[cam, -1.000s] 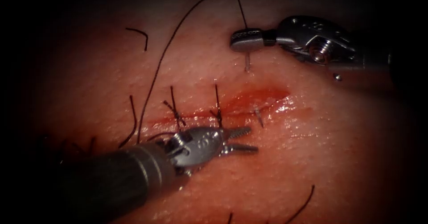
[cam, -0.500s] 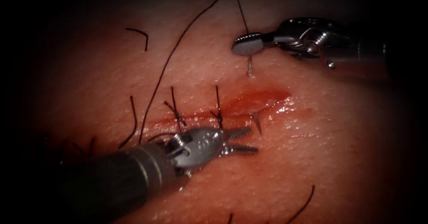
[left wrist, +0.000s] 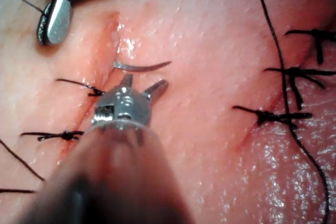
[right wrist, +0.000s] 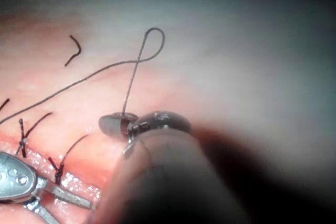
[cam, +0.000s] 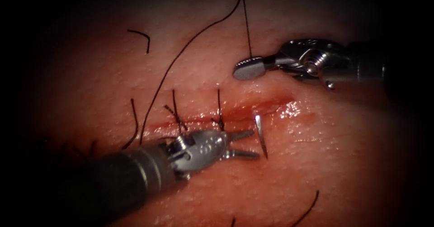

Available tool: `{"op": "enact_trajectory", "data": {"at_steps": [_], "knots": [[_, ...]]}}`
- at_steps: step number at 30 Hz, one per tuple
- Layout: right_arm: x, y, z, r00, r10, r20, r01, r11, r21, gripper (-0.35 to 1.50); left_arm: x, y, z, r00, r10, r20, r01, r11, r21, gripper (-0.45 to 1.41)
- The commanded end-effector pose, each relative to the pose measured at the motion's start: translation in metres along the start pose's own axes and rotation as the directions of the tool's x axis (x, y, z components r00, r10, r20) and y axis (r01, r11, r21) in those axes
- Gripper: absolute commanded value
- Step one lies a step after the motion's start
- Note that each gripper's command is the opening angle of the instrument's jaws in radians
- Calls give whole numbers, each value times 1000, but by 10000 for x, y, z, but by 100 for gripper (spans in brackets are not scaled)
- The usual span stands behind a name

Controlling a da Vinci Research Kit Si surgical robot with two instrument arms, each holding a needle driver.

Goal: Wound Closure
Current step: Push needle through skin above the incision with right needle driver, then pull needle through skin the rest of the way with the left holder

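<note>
My right tool (cam: 240, 69) is shut on the tail end of the curved needle, on the far side of the cut (cam: 212, 116) near its right end. Black thread (cam: 246, 28) rises from those jaws and loops away to the left. The needle passes under the tissue, and its pointed end (cam: 260, 135) stands out on the near side. My left tool (cam: 255, 143) is open and holds nothing, its jaws just left of that point. The left wrist view shows the needle (left wrist: 142, 66) lying just beyond the open left tool (left wrist: 144, 81). The right tool (right wrist: 115, 124) is seen with thread loop (right wrist: 152, 43).
Two tied stitches (cam: 178, 114) (cam: 219, 111) cross the cut left of the needle. Red fluid (cam: 271, 105) wets the cut's right end. Cut ends of thread (cam: 140, 35) (cam: 307, 206) lie on the tissue. More stitches (left wrist: 294, 72) are seen in the left wrist view.
The right tool has rotated and come down toward the cut, driving the needle through. The needle's point has come further out on the near side. The left tool has barely moved.
</note>
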Motion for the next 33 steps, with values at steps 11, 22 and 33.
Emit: {"op": "enact_trajectory", "data": {"at_steps": [11,22,33], "knots": [[26,44,-61,991,-65,-120,53,994,-99,89,16,4,16,936,342,-79,-343,939,9,37],[-11,46,-102,976,-84,-203,55,988,-147,69,36,-15,16,927,346,-147,-332,937,111,19],[-43,50,-109,973,-102,-209,64,981,-184,61,39,-22,21,932,343,-117,-326,934,145,41]]}}
